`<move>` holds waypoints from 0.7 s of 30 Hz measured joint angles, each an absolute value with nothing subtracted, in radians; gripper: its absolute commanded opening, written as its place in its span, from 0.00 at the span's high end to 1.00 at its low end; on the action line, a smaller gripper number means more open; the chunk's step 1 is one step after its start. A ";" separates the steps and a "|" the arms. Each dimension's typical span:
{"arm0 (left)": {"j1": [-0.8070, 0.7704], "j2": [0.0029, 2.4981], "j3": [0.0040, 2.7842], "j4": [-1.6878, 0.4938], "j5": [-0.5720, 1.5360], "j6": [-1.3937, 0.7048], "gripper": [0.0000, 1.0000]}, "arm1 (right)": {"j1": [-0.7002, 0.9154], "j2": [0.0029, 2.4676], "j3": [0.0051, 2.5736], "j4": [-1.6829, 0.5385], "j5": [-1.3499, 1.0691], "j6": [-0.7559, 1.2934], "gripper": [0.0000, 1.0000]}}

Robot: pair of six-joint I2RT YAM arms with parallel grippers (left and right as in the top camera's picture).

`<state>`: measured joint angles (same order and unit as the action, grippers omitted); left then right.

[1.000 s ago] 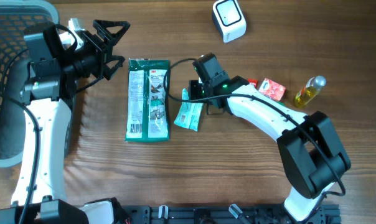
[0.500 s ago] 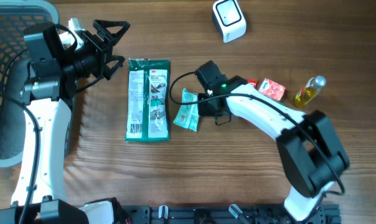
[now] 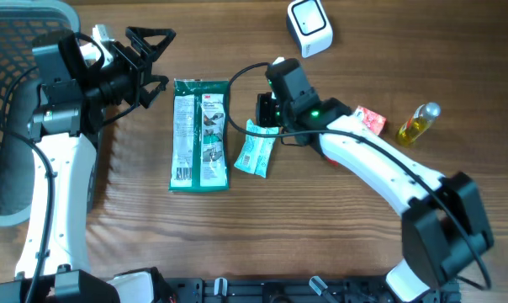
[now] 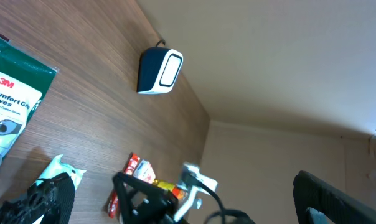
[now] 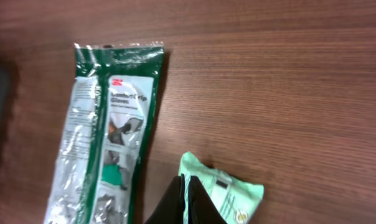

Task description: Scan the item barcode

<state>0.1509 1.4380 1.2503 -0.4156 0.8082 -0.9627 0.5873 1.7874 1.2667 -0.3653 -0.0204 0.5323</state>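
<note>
A light green packet (image 3: 256,154) lies on the wooden table right of a long dark green glove pack (image 3: 201,133). My right gripper (image 3: 265,118) is above the packet's far edge. In the right wrist view its black fingers (image 5: 183,199) are pressed together with nothing between them. The white barcode scanner (image 3: 309,27) stands at the far edge, right of centre, and also shows in the left wrist view (image 4: 158,71). My left gripper (image 3: 157,59) hovers wide open and empty at the far left (image 4: 188,205).
A dark mesh basket (image 3: 10,50) fills the far left corner. A red packet (image 3: 367,120) and a small yellow bottle (image 3: 418,124) lie at the right, behind my right arm. The glove pack (image 5: 107,137) lies close to the left of my right fingers.
My right wrist has swung toward the far side of the table with its fingers staying shut above the packet's edge. The packet has barely shifted. The left arm has not moved.
</note>
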 measured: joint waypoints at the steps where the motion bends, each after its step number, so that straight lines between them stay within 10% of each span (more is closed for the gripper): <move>1: 0.151 1.438 1.250 -0.416 0.808 -0.963 0.00 | 0.587 1.816 1.267 -0.335 -0.022 0.532 0.96; 11: 0.150 1.437 1.256 -0.535 0.716 -0.943 0.00 | 0.587 1.930 1.265 -0.404 -0.033 0.532 0.96; 21: -0.108 1.538 1.256 -0.898 0.178 -0.917 0.00 | 0.587 1.934 1.263 -0.377 -0.062 0.532 0.96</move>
